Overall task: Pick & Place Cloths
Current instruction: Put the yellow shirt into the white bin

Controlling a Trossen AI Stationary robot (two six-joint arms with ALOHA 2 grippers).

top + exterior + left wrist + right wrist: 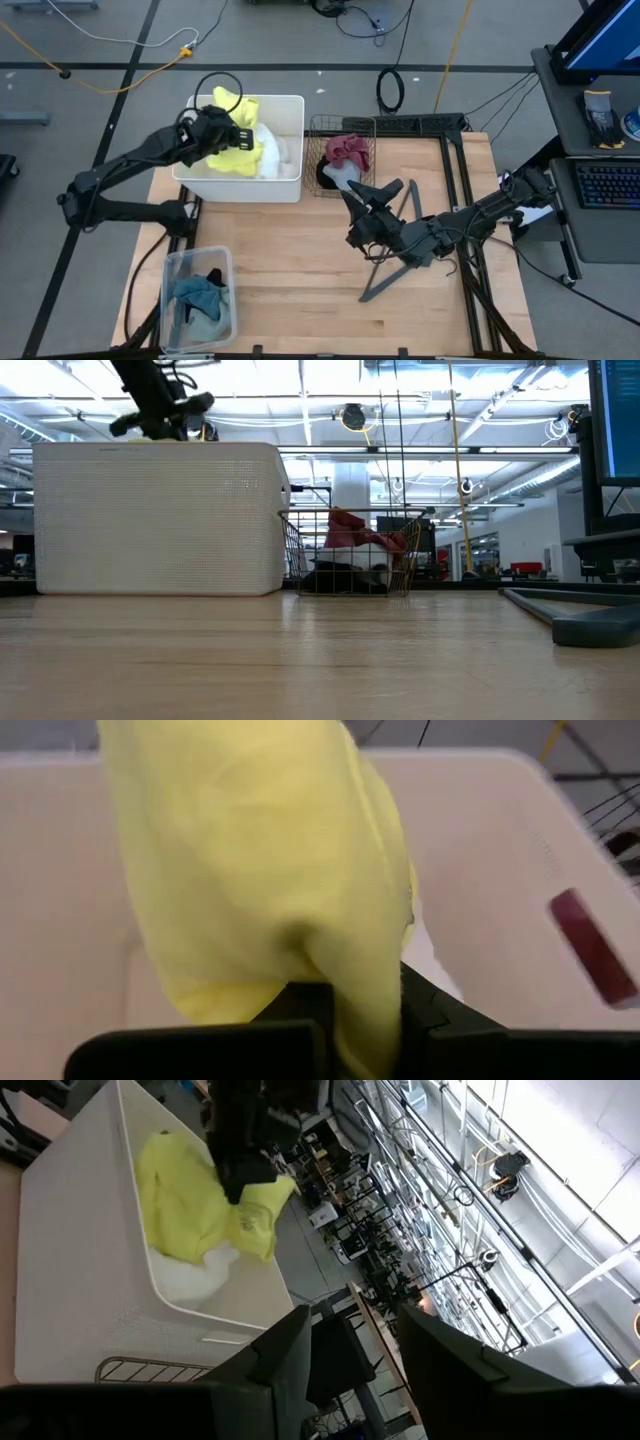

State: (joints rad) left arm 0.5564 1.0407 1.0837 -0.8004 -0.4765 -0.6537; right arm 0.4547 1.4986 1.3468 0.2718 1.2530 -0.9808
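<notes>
A yellow cloth [235, 150] lies bunched in the white bin [290, 105] at the table's far left, over a white cloth [280, 158]. My left gripper [243, 135] is over the bin, shut on the yellow cloth, which fills the left wrist view [250, 870]. My right gripper [372, 192] is open and empty, high over the table just near of the wire basket [345, 128]. The basket holds a maroon cloth [348, 150] on dark and pale cloths. A blue-teal cloth [200, 297] and a black one lie in the clear tub [170, 265]. My left gripper pinches a bunched fold of the yellow cloth [360, 990] between its two fingers; how many layers I cannot tell. The fingers come slanting down from the table's left. The cloth spreads out from the fingers, and its lower part [175, 1230] lies inside the bin on the white cloth.
A dark grey plastic hanger [395, 262] lies on the table under my right arm; it also shows in the low view [590, 622]. The wooden table between the tub and the hanger is bare. A black frame runs along the table's right side [465, 190].
</notes>
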